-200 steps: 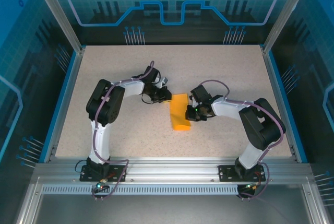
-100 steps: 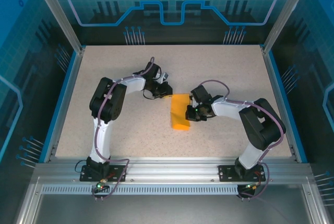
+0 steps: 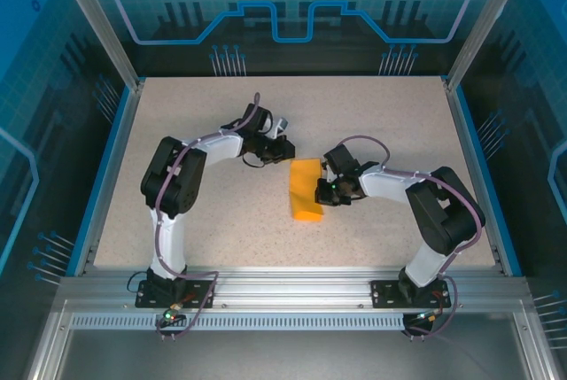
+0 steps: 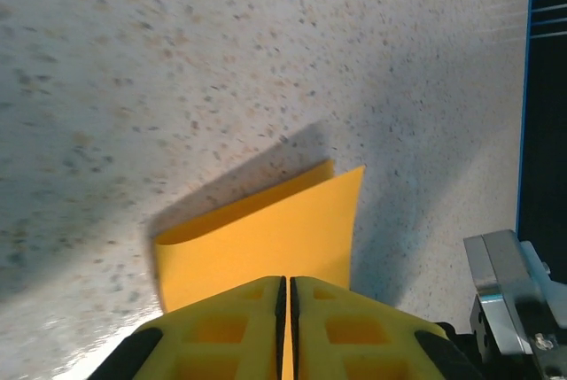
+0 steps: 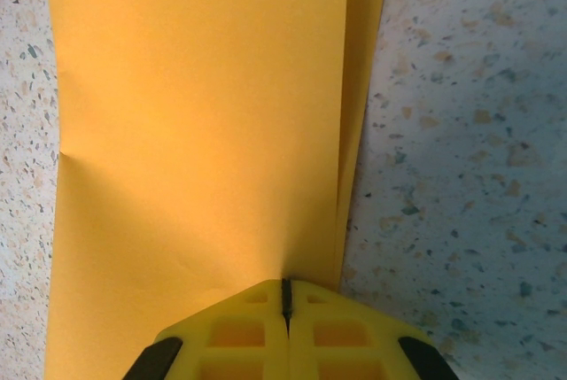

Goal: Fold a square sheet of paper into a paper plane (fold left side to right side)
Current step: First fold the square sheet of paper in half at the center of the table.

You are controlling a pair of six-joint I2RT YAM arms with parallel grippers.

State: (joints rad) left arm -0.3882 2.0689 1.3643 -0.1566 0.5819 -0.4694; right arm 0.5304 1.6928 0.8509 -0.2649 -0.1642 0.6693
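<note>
Paper sheet [image 3: 306, 190]: one, folded. Pincers two: left pincer [image 4: 285, 284] slightly open above sheet, right pincer [image 5: 285, 286] closed.

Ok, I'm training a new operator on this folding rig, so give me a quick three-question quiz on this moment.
1. True or false: the orange paper lies unfolded as a full square.
2. Which is at the paper's right edge? A) right gripper B) left gripper
3. Are the left gripper's jaws open or shut?
Key: 1 false; 2 A; 3 slightly open.
</note>
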